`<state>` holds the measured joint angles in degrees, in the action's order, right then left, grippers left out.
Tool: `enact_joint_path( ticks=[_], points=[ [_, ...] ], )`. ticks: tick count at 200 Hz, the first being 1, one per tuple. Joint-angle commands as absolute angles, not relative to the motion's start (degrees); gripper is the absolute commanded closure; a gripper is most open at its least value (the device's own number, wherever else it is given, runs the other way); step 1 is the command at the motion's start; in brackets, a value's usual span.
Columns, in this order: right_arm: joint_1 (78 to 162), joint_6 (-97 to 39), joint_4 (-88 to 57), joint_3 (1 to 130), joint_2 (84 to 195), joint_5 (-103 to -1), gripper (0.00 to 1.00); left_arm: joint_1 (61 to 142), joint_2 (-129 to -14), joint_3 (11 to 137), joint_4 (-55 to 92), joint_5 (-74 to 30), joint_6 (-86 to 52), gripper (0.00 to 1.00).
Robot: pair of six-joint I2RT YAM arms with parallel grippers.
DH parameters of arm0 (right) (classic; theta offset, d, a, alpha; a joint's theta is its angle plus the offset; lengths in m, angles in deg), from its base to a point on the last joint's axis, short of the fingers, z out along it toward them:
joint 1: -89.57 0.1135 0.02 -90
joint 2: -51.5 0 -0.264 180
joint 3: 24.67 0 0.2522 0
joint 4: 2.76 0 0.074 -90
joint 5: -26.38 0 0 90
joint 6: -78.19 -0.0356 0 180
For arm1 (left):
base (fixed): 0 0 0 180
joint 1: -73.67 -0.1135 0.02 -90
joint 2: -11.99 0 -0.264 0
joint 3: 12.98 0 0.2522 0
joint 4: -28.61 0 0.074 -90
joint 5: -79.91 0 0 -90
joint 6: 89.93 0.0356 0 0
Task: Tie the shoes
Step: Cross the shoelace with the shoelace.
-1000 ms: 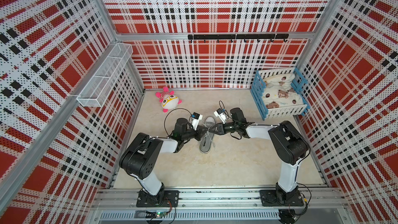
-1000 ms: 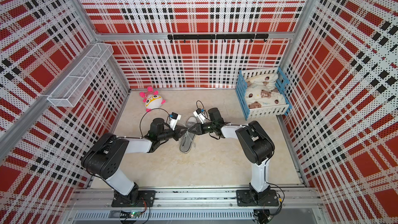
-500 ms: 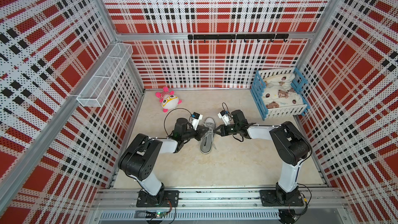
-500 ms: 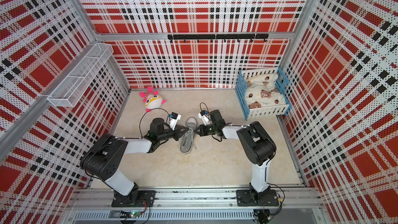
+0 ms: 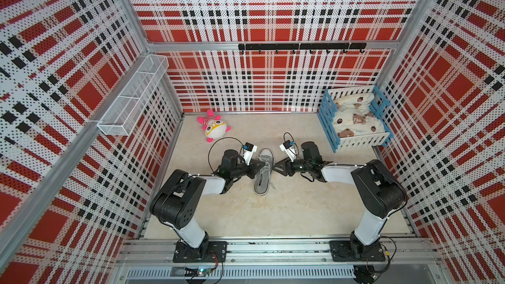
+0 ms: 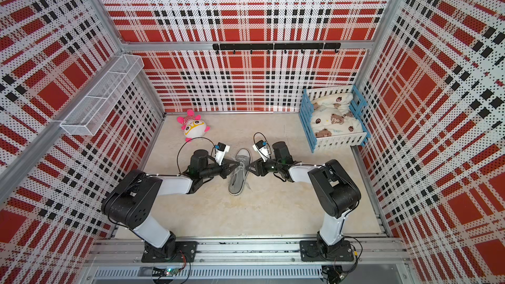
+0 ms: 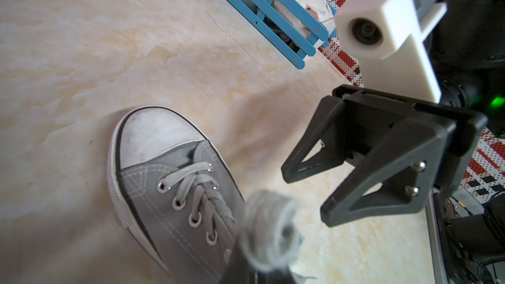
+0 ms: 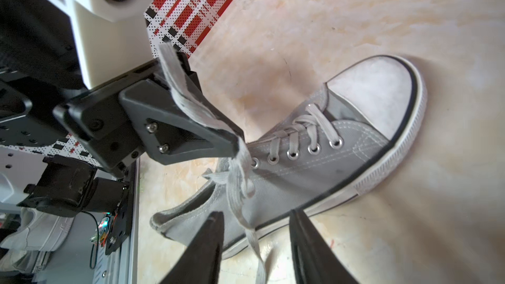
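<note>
Beside the sneaker (image 8: 300, 181), the left hand (image 8: 235, 142) pinches a lace (image 8: 190, 101); the right hand (image 7: 306, 192) gapes empty.

Lace (image 7: 269, 228) blurred near lens; sneaker (image 7: 147, 195) heel off-frame.

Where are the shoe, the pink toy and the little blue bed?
shoe (image 8: 300, 170): in the right wrist view, on its grey canvas side.
toy (image 5: 216, 129): in a top view, on its white face.
bed (image 5: 326, 122): in a top view, on its blue slatted side.
</note>
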<state>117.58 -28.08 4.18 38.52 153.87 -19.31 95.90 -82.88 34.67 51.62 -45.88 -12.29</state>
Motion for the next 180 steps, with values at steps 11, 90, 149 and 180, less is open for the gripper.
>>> enact_joint_path(
  ticks=[11, 90, 149, 180],
  points=[
    [118.66, -21.05, 3.64, 42.05, 156.49, -16.04, 0.52, 96.19, -81.04, 34.53, 53.40, -47.30, -11.34, 1.00],
    [119.64, -13.92, -2.84, 45.98, 160.85, -14.75, 0.59, 96.21, -81.17, 34.61, 53.36, -47.36, -11.35, 1.00],
    [119.97, -15.21, -0.99, 47.18, 162.74, -13.22, 0.71, 96.32, -81.28, 34.61, 53.27, -47.38, -11.36, 1.00],
    [120.15, -17.61, 1.50, 47.31, 163.55, -13.72, 0.76, 96.42, -81.18, 34.63, 53.34, -47.44, -11.35, 1.00]
  ],
)
